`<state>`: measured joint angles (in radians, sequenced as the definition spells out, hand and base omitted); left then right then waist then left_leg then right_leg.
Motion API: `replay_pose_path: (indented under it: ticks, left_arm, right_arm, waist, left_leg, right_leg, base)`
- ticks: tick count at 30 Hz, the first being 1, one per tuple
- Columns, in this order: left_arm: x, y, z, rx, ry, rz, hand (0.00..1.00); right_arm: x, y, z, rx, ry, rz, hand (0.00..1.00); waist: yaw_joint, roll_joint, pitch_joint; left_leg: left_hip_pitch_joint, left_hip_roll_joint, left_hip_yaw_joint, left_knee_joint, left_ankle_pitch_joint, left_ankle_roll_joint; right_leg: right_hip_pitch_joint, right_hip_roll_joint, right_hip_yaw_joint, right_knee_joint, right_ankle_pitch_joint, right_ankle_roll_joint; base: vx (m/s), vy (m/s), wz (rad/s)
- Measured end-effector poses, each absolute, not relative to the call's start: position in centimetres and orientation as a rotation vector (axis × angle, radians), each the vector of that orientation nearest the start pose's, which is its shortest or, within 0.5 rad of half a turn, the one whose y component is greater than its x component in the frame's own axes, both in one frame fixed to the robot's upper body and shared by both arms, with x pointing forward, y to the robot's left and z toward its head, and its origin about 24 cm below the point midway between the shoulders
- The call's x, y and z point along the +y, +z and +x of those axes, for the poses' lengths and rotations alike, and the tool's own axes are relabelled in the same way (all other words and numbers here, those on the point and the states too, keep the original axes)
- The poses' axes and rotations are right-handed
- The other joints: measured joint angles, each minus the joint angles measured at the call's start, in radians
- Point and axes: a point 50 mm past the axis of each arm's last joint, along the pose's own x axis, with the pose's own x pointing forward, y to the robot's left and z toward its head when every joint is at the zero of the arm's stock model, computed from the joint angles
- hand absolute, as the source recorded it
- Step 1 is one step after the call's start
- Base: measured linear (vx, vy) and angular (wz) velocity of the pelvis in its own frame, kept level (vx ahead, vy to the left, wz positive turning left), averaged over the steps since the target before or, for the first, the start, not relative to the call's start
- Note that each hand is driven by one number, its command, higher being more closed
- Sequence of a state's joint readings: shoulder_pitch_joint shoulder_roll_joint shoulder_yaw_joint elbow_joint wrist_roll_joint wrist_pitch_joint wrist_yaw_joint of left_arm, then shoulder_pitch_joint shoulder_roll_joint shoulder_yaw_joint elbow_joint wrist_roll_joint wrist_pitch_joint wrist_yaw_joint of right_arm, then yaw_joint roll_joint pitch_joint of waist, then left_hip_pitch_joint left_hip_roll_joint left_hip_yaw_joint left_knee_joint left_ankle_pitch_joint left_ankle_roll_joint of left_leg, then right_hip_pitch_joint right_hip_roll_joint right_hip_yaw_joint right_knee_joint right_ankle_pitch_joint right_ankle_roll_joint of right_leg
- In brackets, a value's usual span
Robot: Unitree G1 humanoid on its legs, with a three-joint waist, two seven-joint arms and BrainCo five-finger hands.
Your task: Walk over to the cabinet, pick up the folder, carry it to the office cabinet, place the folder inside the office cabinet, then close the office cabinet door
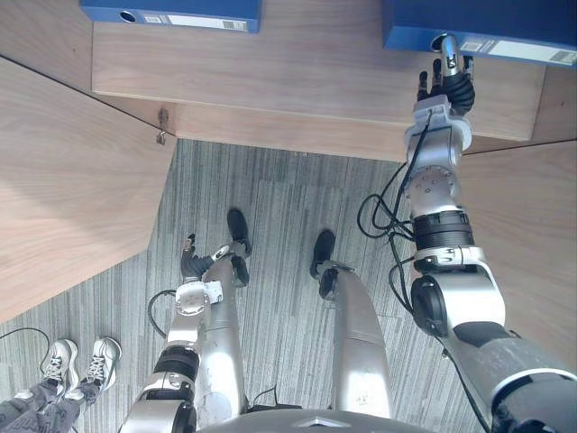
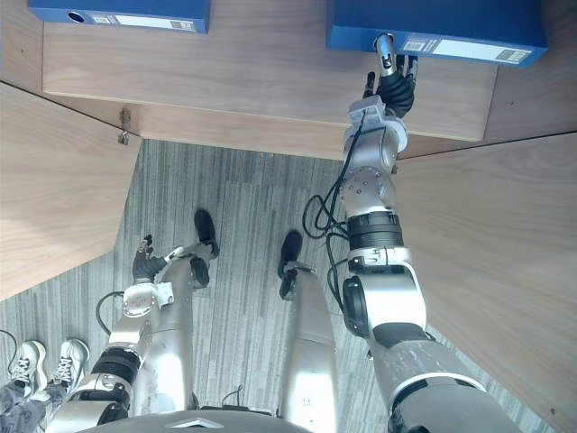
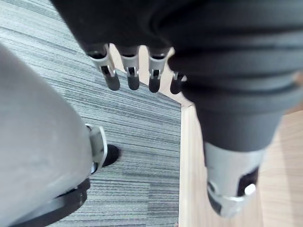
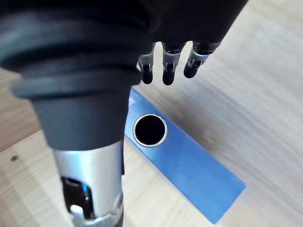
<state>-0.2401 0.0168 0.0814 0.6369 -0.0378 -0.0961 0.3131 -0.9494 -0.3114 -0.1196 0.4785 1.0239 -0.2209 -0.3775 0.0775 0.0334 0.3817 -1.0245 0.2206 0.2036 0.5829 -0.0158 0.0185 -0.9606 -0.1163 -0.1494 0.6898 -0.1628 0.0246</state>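
Observation:
A blue folder lies flat on the wooden cabinet shelf at the far right, its labelled spine facing me. The spine's round finger hole sits just under my right hand. That hand reaches out to the spine with straight fingers and thumb, open and holding nothing; whether it touches the folder I cannot tell. My left hand hangs low beside my leg over the carpet, its fingers relaxed and empty.
A second blue folder lies on the same shelf at the far left. Wooden panels slant in at the left and the right, with grey carpet between them. A person's shoes stand at the lower left.

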Motion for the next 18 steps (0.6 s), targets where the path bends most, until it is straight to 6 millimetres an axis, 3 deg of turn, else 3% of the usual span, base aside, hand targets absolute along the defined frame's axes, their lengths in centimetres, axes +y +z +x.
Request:
replay_pose_path:
  ticks: [7,18]
  left_arm:
    - [17.0,-3.2,27.6,0.312,0.338,0.015,0.00]
    - [17.1,-3.1,27.7,0.308,0.339,0.014,0.00]
  right_arm:
    - [-20.8,23.9,37.9,-0.464,-0.226,0.878,0.00]
    - [-19.7,23.4,38.5,-0.394,-0.163,0.793,0.00]
  waist:
    - [-0.002,0.000,0.000]
    - [-0.005,0.000,0.000]
  left_leg:
    - [0.024,-0.001,0.001,-0.011,0.000,0.002]
    - [0.034,-0.001,0.001,-0.010,0.001,0.002]
  right_leg:
    - [0.026,0.001,-0.002,-0.014,0.000,0.001]
    - [0.039,0.001,-0.006,-0.024,0.002,0.003]
  base:
    - [0.00,-0.005,0.00]
    - [0.00,-0.003,0.00]
